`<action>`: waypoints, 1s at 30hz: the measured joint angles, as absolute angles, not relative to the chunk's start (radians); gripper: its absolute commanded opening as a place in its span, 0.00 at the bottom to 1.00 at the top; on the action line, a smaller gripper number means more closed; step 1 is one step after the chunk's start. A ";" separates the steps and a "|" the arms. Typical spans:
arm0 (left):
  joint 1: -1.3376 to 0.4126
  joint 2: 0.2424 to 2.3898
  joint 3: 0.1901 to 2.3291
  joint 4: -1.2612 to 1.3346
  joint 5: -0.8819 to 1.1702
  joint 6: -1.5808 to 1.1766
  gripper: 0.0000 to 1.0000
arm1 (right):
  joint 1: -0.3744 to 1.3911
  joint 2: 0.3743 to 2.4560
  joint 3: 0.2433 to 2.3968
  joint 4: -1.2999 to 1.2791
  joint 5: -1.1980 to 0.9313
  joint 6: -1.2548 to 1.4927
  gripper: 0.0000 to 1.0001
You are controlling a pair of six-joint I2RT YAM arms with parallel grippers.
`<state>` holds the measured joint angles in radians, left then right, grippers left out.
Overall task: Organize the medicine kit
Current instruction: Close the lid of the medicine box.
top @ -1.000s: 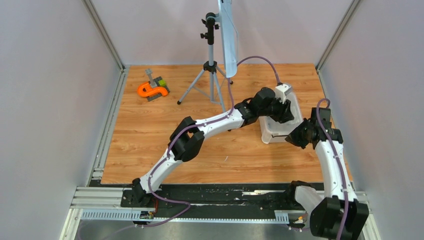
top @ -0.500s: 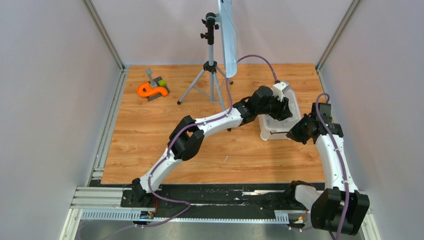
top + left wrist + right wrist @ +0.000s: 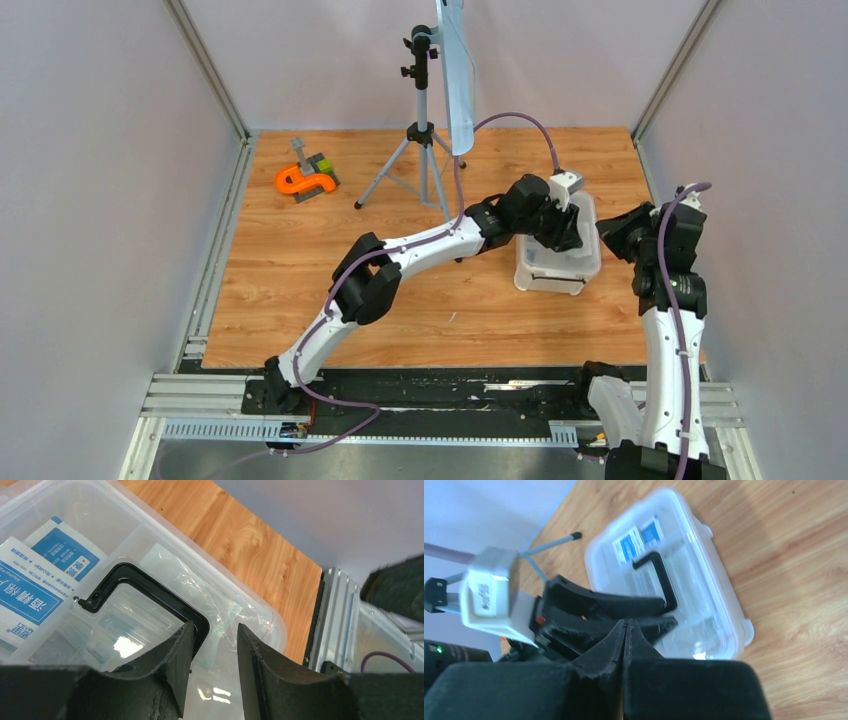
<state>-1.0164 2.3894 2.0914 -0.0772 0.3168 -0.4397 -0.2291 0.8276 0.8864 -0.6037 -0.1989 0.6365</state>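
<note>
The left claw is hovering directly over the white rounded-corner plastic tub. Its fingers are standing partly spread, with only the clear plastic lid showing in the gap. The lid's black U-shaped handle is lying against one fingertip, and blue-and-white paper packets are showing beyond it. The right claw is hanging pressed together, with the tub lying just ahead of it.

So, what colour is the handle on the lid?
The handle is black; the left wrist view shows it best.
</note>
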 measured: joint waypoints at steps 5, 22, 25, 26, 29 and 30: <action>-1.031 2.365 2.123 -0.212 0.315 -0.423 0.48 | -0.229 0.884 0.941 -0.611 -0.192 0.620 0.00; -1.025 2.304 2.123 -0.393 0.383 -0.412 0.75 | -0.229 0.928 0.892 -0.722 -0.204 0.614 0.00; -1.025 2.299 2.123 -0.398 0.399 -0.406 0.82 | -0.229 0.928 0.892 -0.722 -0.203 0.614 0.00; -1.025 2.297 2.123 -0.402 0.400 -0.404 0.83 | -0.229 0.928 0.892 -0.722 -0.203 0.614 0.00; -1.025 2.288 2.121 -0.416 0.407 -0.397 0.90 | -0.229 0.928 0.892 -0.722 -0.203 0.614 0.00; -1.025 2.283 2.119 -0.423 0.408 -0.394 0.92 | -0.229 0.928 0.892 -0.722 -0.203 0.614 0.00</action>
